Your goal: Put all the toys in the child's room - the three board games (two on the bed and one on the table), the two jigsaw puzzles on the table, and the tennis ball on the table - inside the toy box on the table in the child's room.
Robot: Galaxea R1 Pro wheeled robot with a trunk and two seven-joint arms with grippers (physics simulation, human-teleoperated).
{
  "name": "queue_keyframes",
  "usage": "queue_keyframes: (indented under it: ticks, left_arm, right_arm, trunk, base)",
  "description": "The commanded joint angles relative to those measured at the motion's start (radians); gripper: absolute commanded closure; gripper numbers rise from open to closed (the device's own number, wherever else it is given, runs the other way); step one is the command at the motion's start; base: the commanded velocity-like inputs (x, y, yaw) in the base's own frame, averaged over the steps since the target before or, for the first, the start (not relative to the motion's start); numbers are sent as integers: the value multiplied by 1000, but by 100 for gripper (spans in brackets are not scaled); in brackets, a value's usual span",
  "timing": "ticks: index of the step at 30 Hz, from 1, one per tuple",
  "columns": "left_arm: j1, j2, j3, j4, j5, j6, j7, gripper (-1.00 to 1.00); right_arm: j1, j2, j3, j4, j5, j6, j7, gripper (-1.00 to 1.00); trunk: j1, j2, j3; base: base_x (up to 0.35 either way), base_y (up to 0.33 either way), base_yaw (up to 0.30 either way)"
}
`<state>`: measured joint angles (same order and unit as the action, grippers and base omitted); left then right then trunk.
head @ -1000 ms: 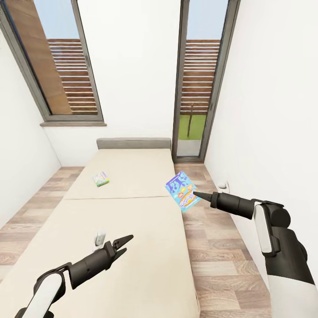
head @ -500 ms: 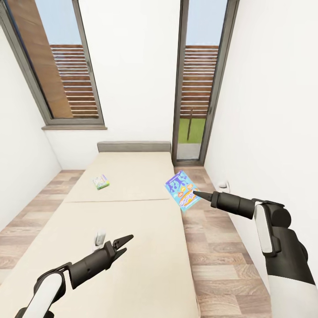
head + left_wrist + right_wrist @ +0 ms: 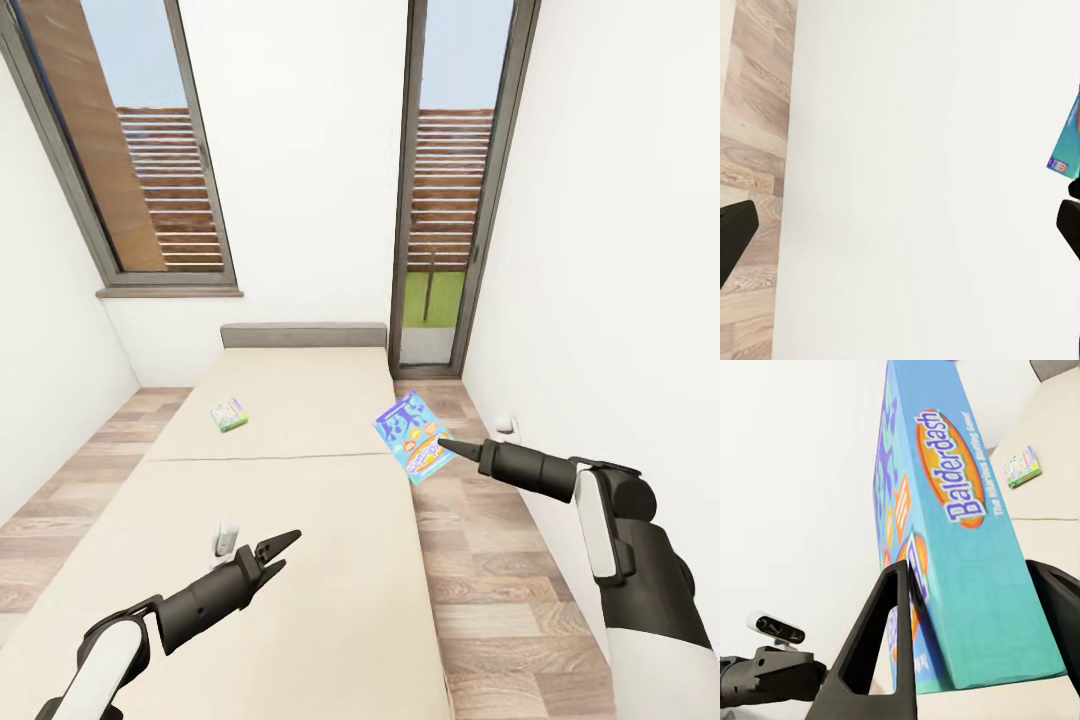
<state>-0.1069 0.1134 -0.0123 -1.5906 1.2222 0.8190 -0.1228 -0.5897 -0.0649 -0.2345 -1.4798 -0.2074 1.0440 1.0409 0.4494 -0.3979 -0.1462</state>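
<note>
Both arms share one scheme: white upper shells joined to glossy black forearms that taper toward the tip. The left end effector (image 3: 275, 553) has two slim black pointed fingers and carries a small white block on its wrist. The right end effector (image 3: 446, 444) narrows to a dark point. Its fingers (image 3: 881, 649) are flat black plates, one with what looks like an elongated cutout.
</note>
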Motion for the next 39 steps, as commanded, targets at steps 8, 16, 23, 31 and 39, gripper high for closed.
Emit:
queue_keyframes:
  ticks: [8,16,23,31,39]
  left_arm:
    - [5,1,-18,33,-50,-76,-10,-100]
    - [3,1,-45,51,-67,-100,-14,-100]
    - [1,2,-52,58,-69,-107,-14,-100]
    - [1,2,-53,59,-70,-108,-14,-100]
    - [1,2,-53,60,-67,-112,-14,-100]
  right_arm:
    - [1,0,-6,22,0,3,6,100]
    - [2,-1,-9,22,-14,3,3,100]
    - [2,-2,-10,20,-27,3,2,100]
    - [2,-2,-10,16,-29,3,3,100]
    - [2,-3,-10,8,-38,3,2,100]
  trunk:
    - [1,-2,-1]
    - [1,-2,-1]
    - [1,-2,0]
    - [1,-2,3]
    - [1,-2,3]
  base:
    - [-31,-3,0]
    - [-207,-26,0]
    - [-296,-7,0]
    - [-318,-2,0]
    - [-249,0,159]
